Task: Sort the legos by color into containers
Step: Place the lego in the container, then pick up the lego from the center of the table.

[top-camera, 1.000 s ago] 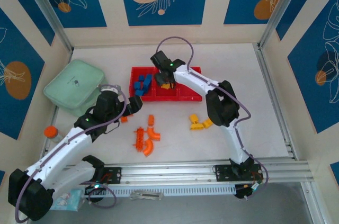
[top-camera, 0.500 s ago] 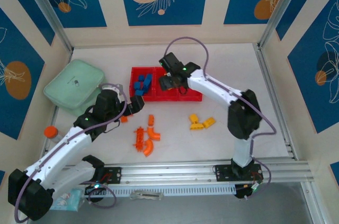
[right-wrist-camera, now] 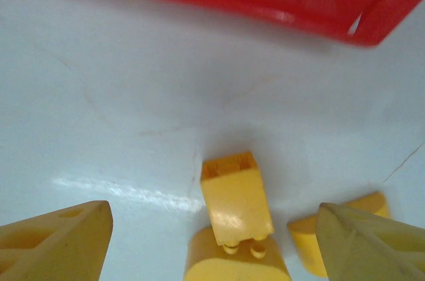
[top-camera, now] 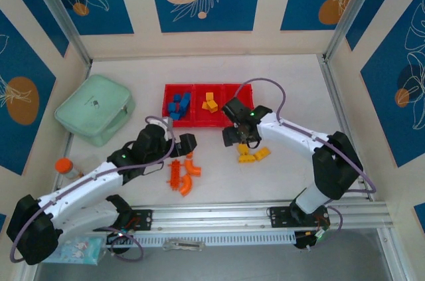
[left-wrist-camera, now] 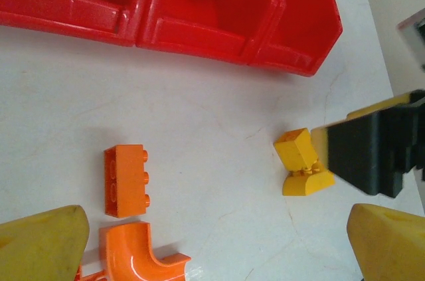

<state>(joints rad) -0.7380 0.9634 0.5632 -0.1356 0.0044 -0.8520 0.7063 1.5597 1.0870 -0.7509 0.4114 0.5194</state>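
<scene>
The yellow bricks (top-camera: 252, 155) are lying loose on the table (top-camera: 299, 95), just off the 5 o'clock corner of the tray (top-camera: 196, 121). In the right wrist view a sloped block (right-wrist-camera: 234, 191) is leaning against a rounded piece (right-wrist-camera: 236, 258), with another yellow piece touching or nearly touching at its 3 o'clock. They are looking light, rigid and glossy, so they are likely to skid or pop out of a poor pinch. The flat side walls of the sloped block are offering a better hold than its slanted face or its studs. The right claw (right-wrist-camera: 212, 218) is hanging over this block with its fingers spread wide to either side, gripping nothing. The orange bricks (top-camera: 184, 173) are sitting at the tray's 7 o'clock, just below the left claw (top-camera: 184, 145), which is also gaping open and empty. Blue bricks (top-camera: 178, 105) are resting in the tray's left compartment and stored yellow ones (top-camera: 210, 100) in the middle one. The right compartment is probably bare, though a cable (top-camera: 265, 83) is crossing it. Bare table is lying open between the loose yellow pieces and the tray's low front wall, which needs clearing on the way in. The two claws are working near each other, while the green case (top-camera: 93, 108) at 9 o'clock and the rail (top-camera: 232, 213) at 6 o'clock are well apart.
</scene>
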